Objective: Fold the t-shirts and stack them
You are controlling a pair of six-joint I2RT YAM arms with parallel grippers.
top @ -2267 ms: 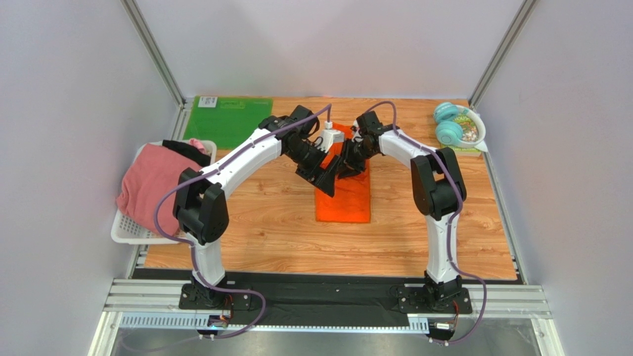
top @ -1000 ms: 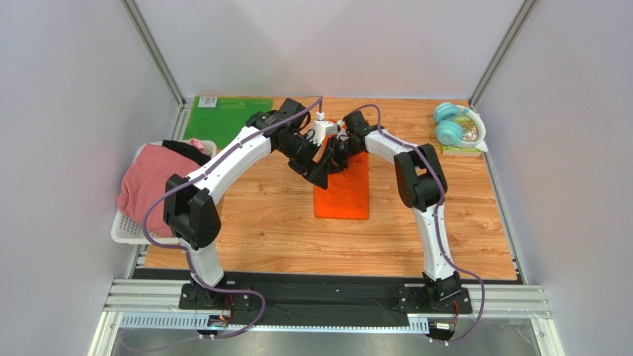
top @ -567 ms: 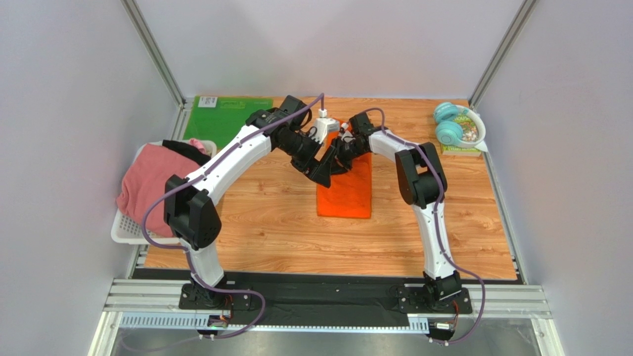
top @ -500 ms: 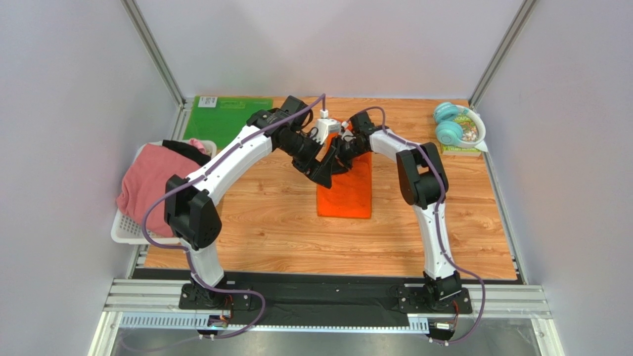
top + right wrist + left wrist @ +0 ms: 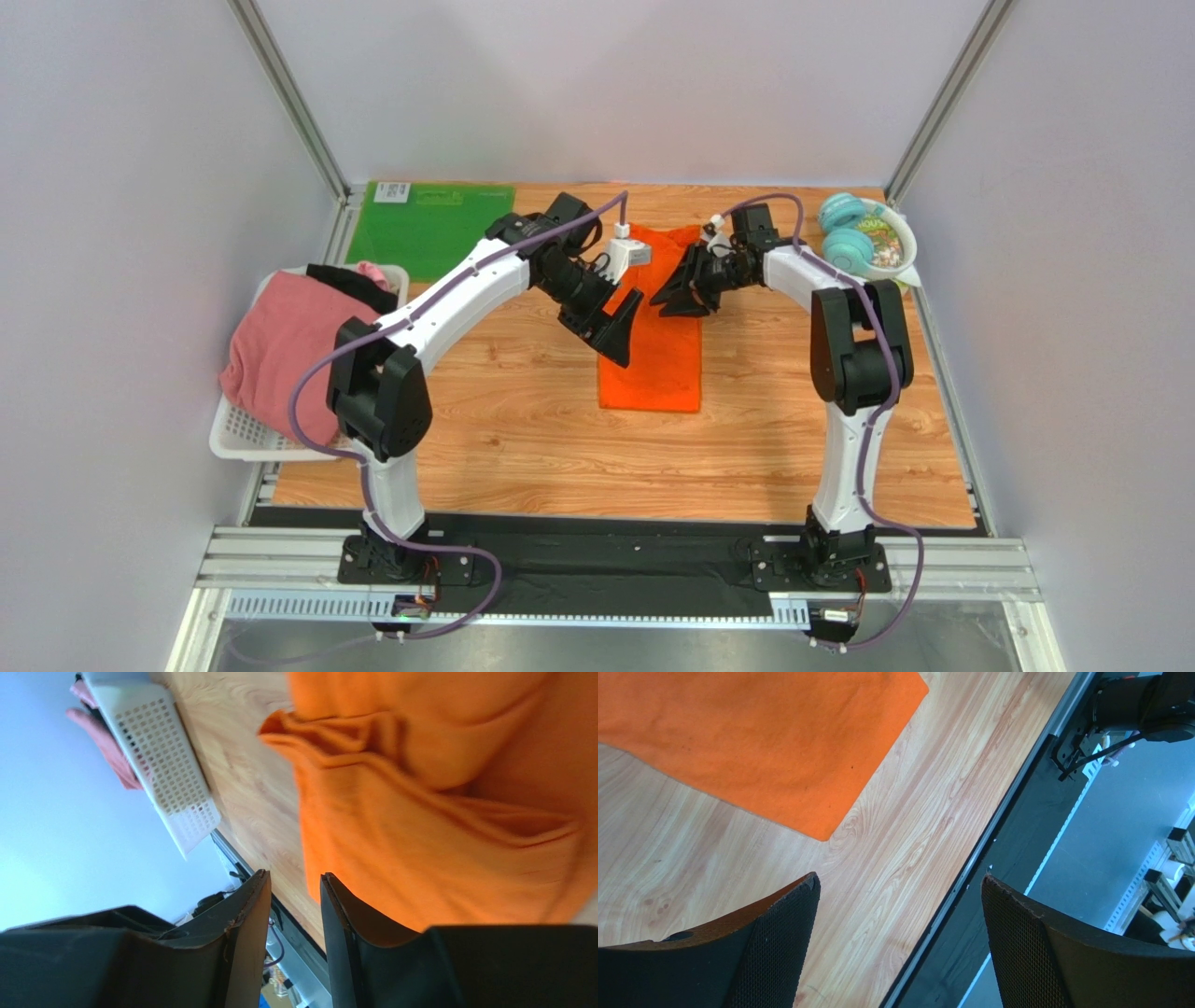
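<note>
The orange t-shirt [image 5: 657,367] lies folded into a long narrow strip on the middle of the wooden table; its far end is bunched in folds [image 5: 435,812]. My left gripper [image 5: 617,333] hovers over the strip's left edge, wide open and empty, and its wrist view shows the shirt's near corner [image 5: 759,735]. My right gripper [image 5: 676,297] sits over the strip's far right part, its fingers [image 5: 246,917] parted by a narrow gap with nothing between them. A pink t-shirt [image 5: 288,343] and a black one [image 5: 351,277] lie in a white basket [image 5: 239,427] at the left.
A flat green mat [image 5: 428,217] lies at the back left of the table. Teal headphones [image 5: 846,231] rest beside a white bowl at the back right. A black rail [image 5: 990,854] runs along the table's near edge. The basket [image 5: 168,763] also shows in the right wrist view.
My right arm has swung to the right, away from the left gripper, and its jaws have parted a little. The orange shirt's far end is now uncovered. The left gripper has shifted slightly nearer.
</note>
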